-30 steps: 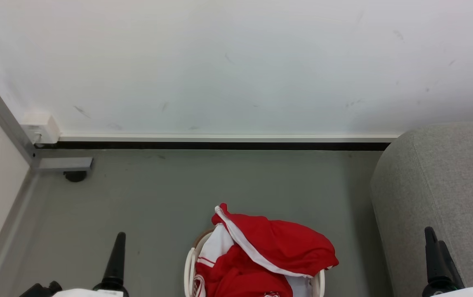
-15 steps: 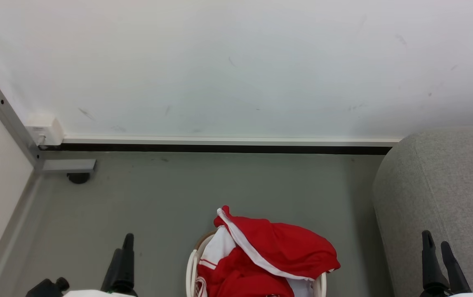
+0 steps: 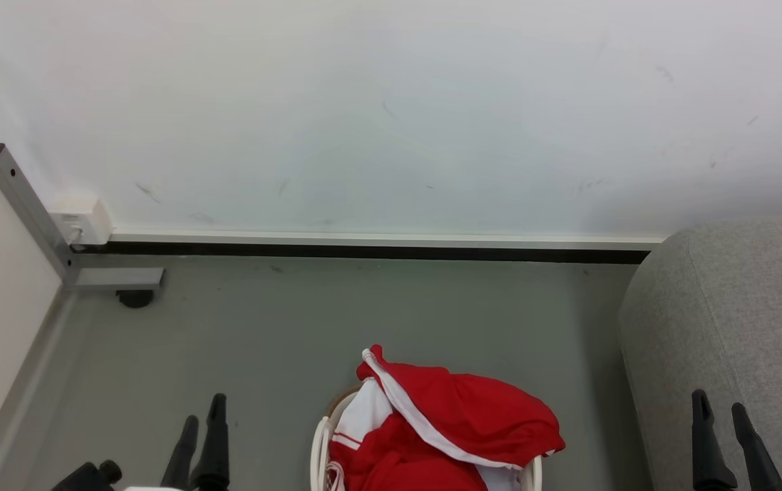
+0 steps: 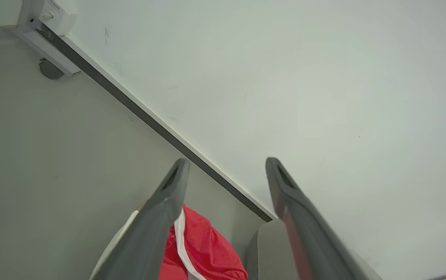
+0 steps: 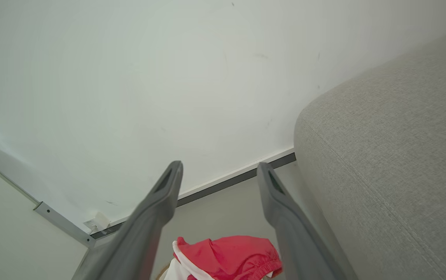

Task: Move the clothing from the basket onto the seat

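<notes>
Left gripper [image 3: 204, 409] agape; clothing [image 3: 462, 416] in basket [image 3: 318, 444]

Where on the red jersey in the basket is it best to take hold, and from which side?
Probably the high bunched fold of the red jersey, approached from above. It heaps above the basket rim, so a downward pinch meets loose cloth, not plastic.

I log bright red clothing [image 3: 479, 416] with white stripes, a cream-white basket [image 3: 318, 450], a light grey seat [image 3: 738, 307], a grey floor [image 3: 295, 327] and a white wall [image 3: 391, 102].
</notes>
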Robot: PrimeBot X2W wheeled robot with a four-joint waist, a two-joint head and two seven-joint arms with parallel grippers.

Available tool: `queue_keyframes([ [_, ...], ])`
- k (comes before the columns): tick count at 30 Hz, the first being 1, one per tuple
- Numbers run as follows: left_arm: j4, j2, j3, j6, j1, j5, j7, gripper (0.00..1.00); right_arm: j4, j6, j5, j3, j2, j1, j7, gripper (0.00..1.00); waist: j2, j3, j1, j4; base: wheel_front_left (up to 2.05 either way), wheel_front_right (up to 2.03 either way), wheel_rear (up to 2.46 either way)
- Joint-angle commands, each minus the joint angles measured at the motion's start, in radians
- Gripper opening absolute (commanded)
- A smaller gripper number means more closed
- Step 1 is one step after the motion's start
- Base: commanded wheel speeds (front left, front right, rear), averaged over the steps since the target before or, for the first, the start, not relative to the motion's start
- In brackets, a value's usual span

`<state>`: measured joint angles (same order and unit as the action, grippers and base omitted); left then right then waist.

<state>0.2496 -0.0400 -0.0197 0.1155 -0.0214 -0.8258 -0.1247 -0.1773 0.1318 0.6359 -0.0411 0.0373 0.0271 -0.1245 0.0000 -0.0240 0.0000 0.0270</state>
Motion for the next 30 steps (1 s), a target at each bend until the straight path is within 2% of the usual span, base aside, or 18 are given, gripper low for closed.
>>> queue_keyframes([
  [1, -0.007, -0.010, -0.001, 0.006, -0.003, 0.025, -0.008, 1.00, 0.015, -0.001, -0.029, -0.003, 0.011, 0.004, -0.008, 1.00, 0.0000, 0.000, 0.0000, 0.001, 0.00, 0.00, 0.00],
  [30, -0.019, -0.012, -0.017, 0.014, 0.002, 0.317, -0.080, 1.00, 0.032, -0.002, -0.309, -0.012, 0.014, 0.027, -0.080, 1.00, 0.0000, 0.009, 0.0000, 0.002, 0.00, 0.00, 0.00],
])
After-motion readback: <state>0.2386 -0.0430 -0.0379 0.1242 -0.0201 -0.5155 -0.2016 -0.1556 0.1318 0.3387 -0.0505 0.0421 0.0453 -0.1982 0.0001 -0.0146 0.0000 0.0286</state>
